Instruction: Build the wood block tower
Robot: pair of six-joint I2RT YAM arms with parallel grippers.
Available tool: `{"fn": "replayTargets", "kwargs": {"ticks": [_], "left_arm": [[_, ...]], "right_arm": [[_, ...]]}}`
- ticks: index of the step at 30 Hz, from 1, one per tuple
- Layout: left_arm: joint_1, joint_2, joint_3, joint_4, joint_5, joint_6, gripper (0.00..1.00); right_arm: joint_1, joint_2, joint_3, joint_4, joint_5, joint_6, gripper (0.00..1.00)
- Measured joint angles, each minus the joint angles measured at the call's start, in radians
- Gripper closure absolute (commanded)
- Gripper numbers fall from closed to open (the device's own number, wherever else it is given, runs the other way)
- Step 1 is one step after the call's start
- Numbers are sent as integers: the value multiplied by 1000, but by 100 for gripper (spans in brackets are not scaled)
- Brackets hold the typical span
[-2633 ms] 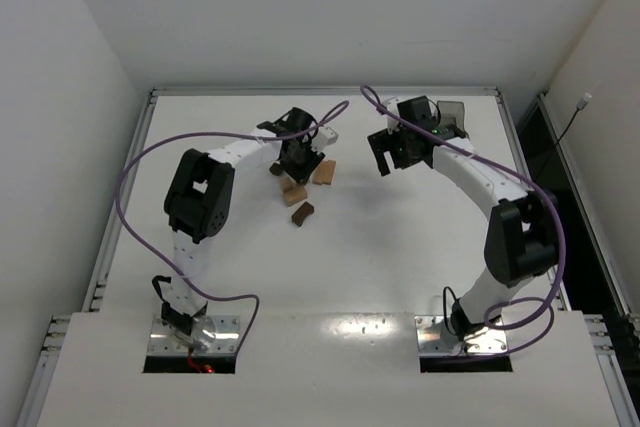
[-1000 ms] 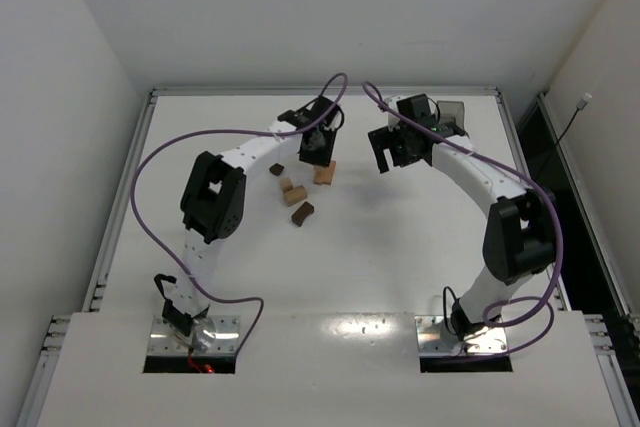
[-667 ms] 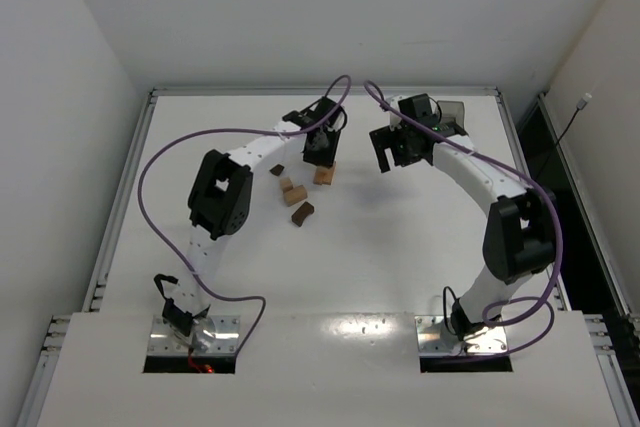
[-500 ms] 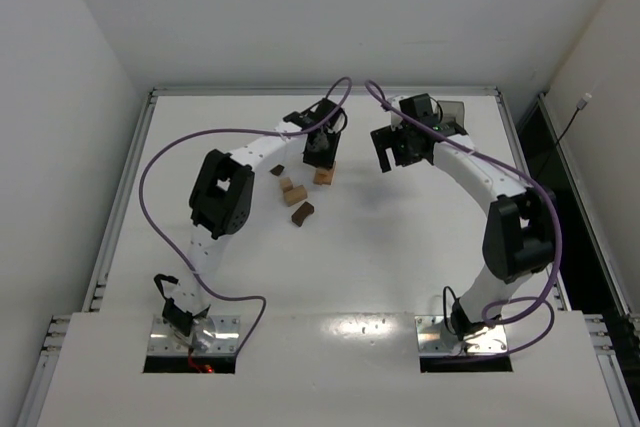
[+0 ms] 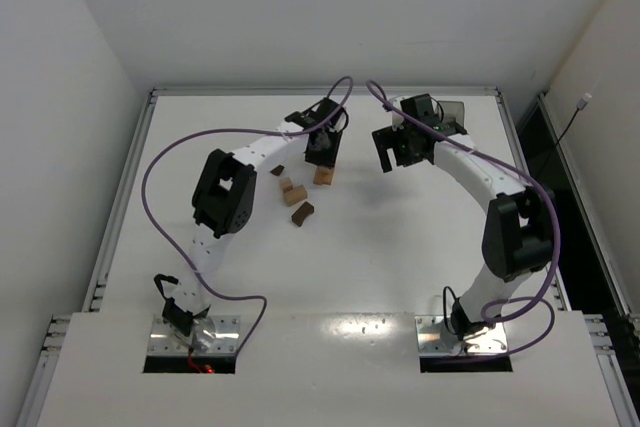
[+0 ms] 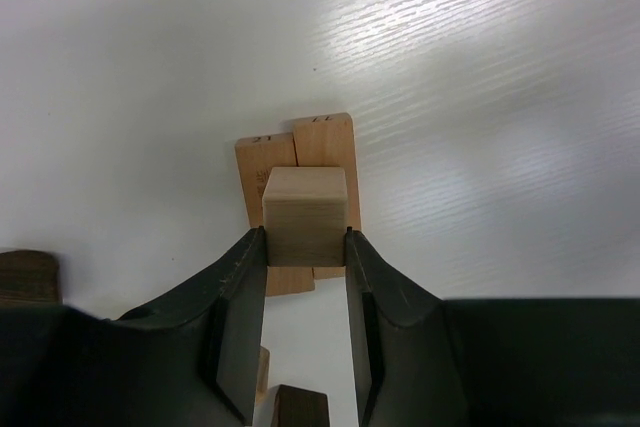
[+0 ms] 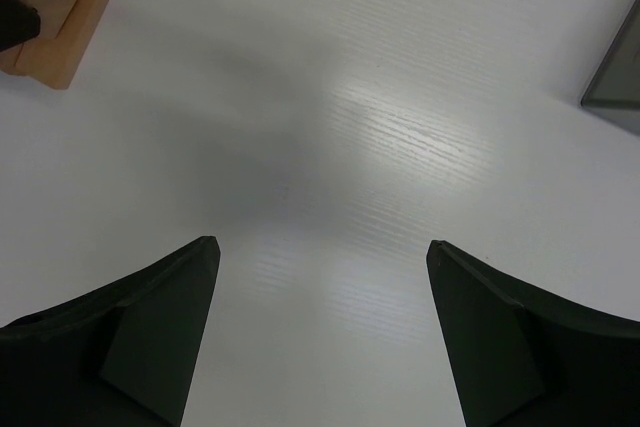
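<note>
White walls enclose a white table with a raised metal rim. The base of the tower, two light tan bars lying flat and touching side by side, sits toward the far edge, roughly midway between the left and right edges. The left fingers are clamped on a light tan cube, one finger on each of two opposite faces. The cube hangs directly over the seam between the two bars. From the wrist view we cannot tell whether it touches the bars or sits just above them.

We judge the step in hand to be seating this cube on the base. We recommend the following:

1. Lower the cube straight down, with its faces square to the bars.
2. Centre the cube on the seam so that it bears on both bars equally. The bars are loose and may slide apart under an off-centre load.
3. Release only once the cube rests fully on the bars.
4. Open the fingers only slightly, then lift vertically so that neither finger drags the cube.

The other wood blocks, two light and two dark, lie just beside the base on its left and near side. We would keep the descent clear of them.

The right fingers stand wide apart and hold nothing. They are over bare table to the right of the base, near a grey tray by the far edge.
</note>
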Motion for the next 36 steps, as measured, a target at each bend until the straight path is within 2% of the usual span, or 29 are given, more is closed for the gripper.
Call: {"fn": "replayTargets", "kwargs": {"ticks": [9, 13, 14, 17, 19, 30, 34, 36], "left_arm": [[0, 9, 11, 7, 0, 0, 98], [0, 9, 12, 8, 0, 0, 79], [0, 9, 12, 8, 0, 0, 67], [0, 10, 12, 8, 0, 5, 44], [0, 14, 12, 9, -1, 6, 34], [0, -10, -23, 9, -30, 0, 33], [0, -153, -153, 13, -35, 1, 33], [-1, -252, -216, 11, -41, 3, 36]], "right_arm": [[0, 1, 0, 0, 0, 0, 18], [0, 2, 0, 0, -4, 0, 18], [0, 2, 0, 0, -5, 0, 18], [0, 2, 0, 0, -7, 0, 18], [0, 2, 0, 0, -7, 0, 18], [0, 2, 0, 0, -8, 0, 18], [0, 2, 0, 0, -8, 0, 18], [0, 2, 0, 0, -8, 0, 18]]}}
